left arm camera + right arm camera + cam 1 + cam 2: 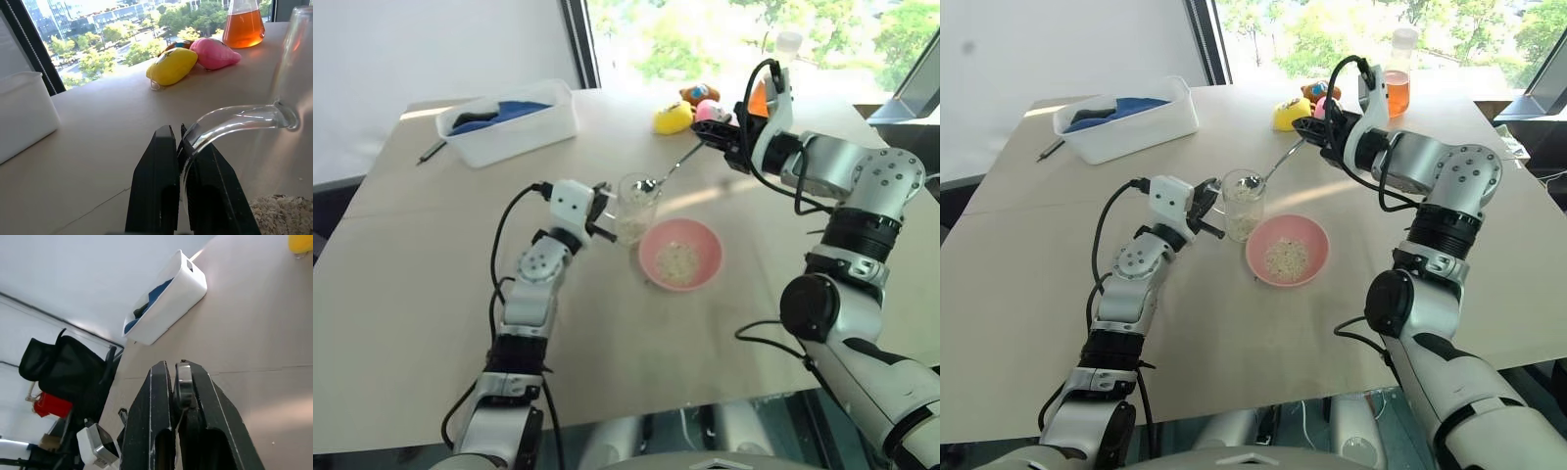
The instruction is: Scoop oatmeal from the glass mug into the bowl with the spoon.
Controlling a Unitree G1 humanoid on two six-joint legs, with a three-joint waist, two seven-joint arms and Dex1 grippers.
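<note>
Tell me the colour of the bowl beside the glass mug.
Pink; the bowl shows best in the right eye view.

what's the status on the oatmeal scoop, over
Left claw shut on glass mug handle. Right claw shut on spoon, tip over mug. Bowl holds some oatmeal. Nothing blocking.

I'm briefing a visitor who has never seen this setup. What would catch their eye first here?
Mid-table, the right hand holds a silver spoon slanting down to the rim of the glass mug, which the left hand pinches by its handle. Right beside the mug sits the pink bowl with a little oatmeal in it. At the far edge, bright plush toys and a flask of orange liquid stand out.
</note>
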